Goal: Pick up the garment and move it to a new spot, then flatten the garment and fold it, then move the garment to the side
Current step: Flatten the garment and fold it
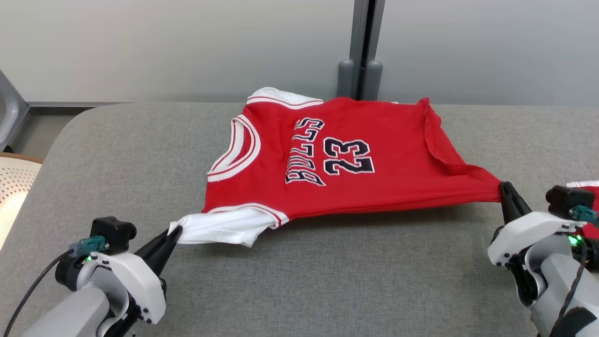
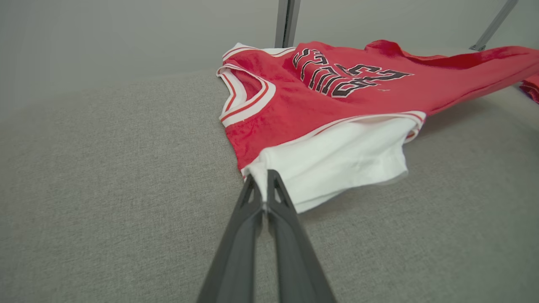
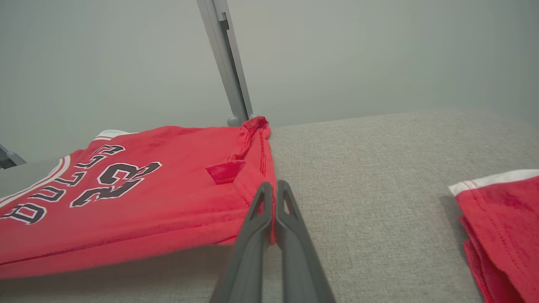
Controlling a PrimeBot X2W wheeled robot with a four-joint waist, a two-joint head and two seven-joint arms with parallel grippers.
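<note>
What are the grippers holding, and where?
The garment: jaws of the left gripper pinch its white sleeve, jaws of the right gripper its red hem corner.

Jersey (image 1: 398, 173) chest print reads "BULLS" and "23", black characters with white outline on red. "BULLS" sits nearer the collar, with "23" next to it. Right wrist view shows both clearly; left wrist view shows them foreshortened and harder to read.

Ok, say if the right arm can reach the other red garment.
Likely yes: the other red garment lies close across bare cushion, but the right gripper must first release the jersey.
</note>
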